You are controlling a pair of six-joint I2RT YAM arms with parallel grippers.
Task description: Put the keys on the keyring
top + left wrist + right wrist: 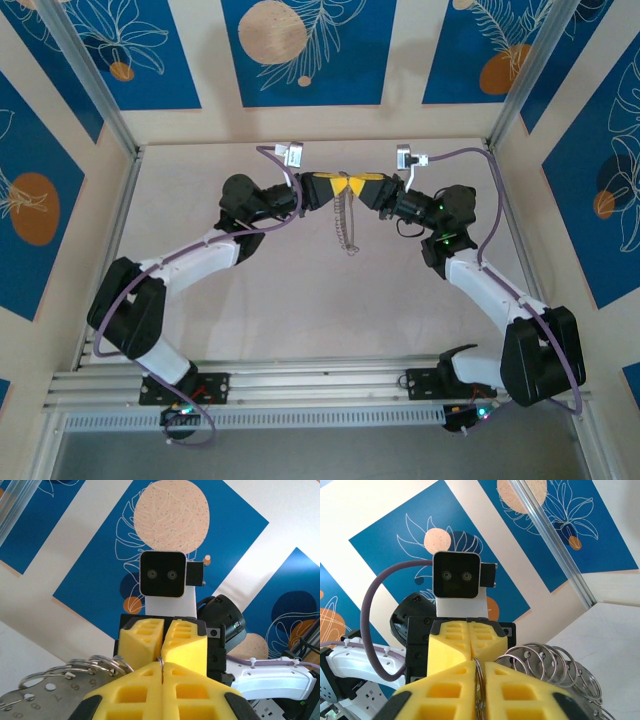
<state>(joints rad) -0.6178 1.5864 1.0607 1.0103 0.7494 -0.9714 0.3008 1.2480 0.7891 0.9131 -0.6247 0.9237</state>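
The keyring [347, 228] hangs as a thin grey, bumpy-edged loop below the two grippers, which meet tip to tip above the back middle of the table. My left gripper [335, 187] is shut on its top edge; a thin metal wire shows pinched between the yellow pads [162, 666]. My right gripper [362, 190] faces it and is shut on the same ring wire [479, 677]. Several small steel rings [555, 662] fan out beside the right fingers, and they also show beside a numbered metal plate [30, 700]. The keys are hidden.
The pale table [300, 300] lies under the hanging ring. Blue patterned walls [300, 50] and aluminium posts [90, 80] close in the back and sides. Purple cables [470, 155] loop off each wrist.
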